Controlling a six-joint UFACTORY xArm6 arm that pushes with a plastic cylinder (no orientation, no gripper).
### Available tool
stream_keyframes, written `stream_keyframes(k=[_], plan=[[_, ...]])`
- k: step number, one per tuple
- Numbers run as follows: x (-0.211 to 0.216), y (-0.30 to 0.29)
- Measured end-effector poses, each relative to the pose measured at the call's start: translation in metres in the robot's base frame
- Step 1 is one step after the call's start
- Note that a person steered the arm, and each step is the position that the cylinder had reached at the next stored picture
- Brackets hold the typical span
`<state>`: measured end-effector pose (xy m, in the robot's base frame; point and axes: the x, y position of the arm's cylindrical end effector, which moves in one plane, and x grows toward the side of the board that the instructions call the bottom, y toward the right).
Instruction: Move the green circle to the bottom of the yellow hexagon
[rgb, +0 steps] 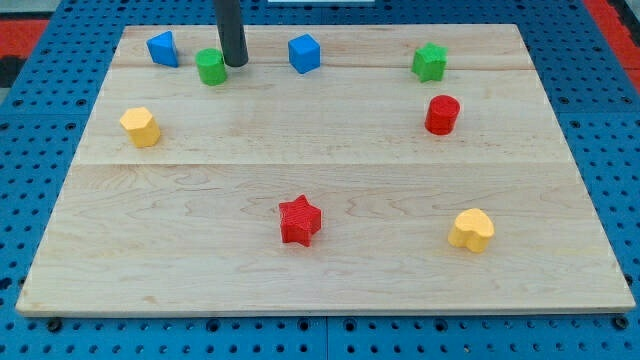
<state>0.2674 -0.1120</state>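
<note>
The green circle (211, 67) stands near the view's top left of the wooden board. The yellow hexagon (140, 126) lies below it and to its left, near the board's left edge. My tip (236, 63) is just to the right of the green circle, very close to it or touching it; I cannot tell which. The rod rises from there out of the view's top.
A blue block (163, 48) sits left of the green circle and a blue cube (304, 53) right of my tip. A green star (429, 62) and a red cylinder (442, 114) are at the right. A red star (299, 220) and a yellow heart (472, 230) lie lower down.
</note>
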Motion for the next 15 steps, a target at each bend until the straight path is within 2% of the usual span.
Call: stream_keyframes(k=[3, 5, 6, 7, 8, 9, 10, 11, 12, 13, 14, 15], plan=[[-0.030, -0.037], [0.034, -0.044], [0.013, -0.095], [0.033, -0.120], [0.055, -0.090], [0.026, -0.086], [0.052, -0.052], [0.113, -0.047], [0.155, -0.047], [0.178, -0.038], [0.228, -0.048], [0.260, -0.055]])
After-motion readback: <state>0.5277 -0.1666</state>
